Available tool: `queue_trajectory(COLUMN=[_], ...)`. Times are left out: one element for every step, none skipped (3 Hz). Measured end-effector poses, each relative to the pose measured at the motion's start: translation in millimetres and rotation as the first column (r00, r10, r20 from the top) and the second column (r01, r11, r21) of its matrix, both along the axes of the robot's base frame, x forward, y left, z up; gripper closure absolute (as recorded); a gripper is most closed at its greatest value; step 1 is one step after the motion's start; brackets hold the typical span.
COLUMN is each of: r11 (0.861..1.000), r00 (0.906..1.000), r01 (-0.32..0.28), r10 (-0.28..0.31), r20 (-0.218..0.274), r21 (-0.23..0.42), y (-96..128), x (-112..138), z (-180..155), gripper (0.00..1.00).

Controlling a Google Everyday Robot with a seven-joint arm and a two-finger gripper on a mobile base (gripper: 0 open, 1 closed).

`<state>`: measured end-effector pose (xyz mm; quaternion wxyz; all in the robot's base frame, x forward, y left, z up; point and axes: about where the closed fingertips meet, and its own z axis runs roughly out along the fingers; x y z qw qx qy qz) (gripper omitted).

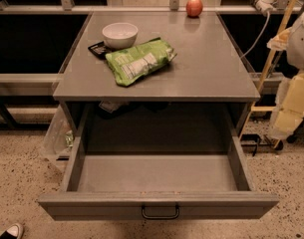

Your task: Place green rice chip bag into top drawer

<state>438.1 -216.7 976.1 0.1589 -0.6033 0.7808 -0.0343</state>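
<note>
Four things sit on the counter (211, 68): the green rice chip bag (139, 61) left of centre, a white bowl (120, 35) just behind it, a black flat object (97, 48) beside the bowl, a red fruit (194, 7) at the back edge. Below, the top drawer (91, 206) stands pulled out. My pincer (290, 108) hangs off the counter's right side, well apart from the bag; apart or together, I cannot tell.
</note>
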Motion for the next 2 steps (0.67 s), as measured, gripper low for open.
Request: queue_trajectory(r11=[1.000,0.999], r00=[1.0000,0.9997], r01=[0.000,0.015], r10=[0.000,-0.016], r20=[0.000,0.018], r21=[0.000,0.032], y=[0.0,1.6], x=[0.0,5.8], z=[0.0,2.1], gripper=[0.00,0.00])
